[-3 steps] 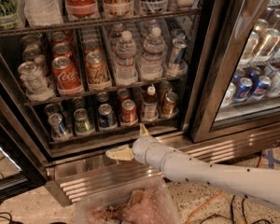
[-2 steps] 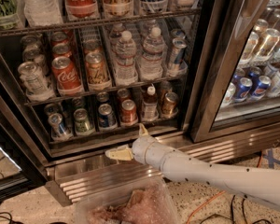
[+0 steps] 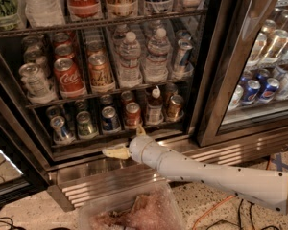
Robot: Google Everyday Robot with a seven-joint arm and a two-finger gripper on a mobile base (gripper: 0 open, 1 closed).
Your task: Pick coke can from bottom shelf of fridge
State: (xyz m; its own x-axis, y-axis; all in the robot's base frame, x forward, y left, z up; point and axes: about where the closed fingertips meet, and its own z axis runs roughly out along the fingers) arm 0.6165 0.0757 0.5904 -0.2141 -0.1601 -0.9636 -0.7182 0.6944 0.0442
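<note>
The coke can (image 3: 133, 114), small and red with a silver lid, stands on the bottom shelf (image 3: 93, 139) of the fridge (image 3: 209, 95), in the front row between a blue can (image 3: 109, 119) and a little bottle (image 3: 154, 107). My gripper (image 3: 128, 141) is just below and in front of the shelf's front rail, under the coke can. It is open and empty: one yellowish finger points left, the other points up toward the can. Neither finger touches the can.
The rack above holds a bigger Coca-Cola can (image 3: 69, 77), other cans and water bottles (image 3: 130, 60). A closed glass door (image 3: 264, 71) at the right shows blue cans. The steel base grille (image 3: 110, 183), a plastic tub (image 3: 132, 210) and floor cables (image 3: 216, 214) lie below.
My gripper and arm have shifted slightly left and up, closer to the bottom shelf's front rail. The cans have not moved.
</note>
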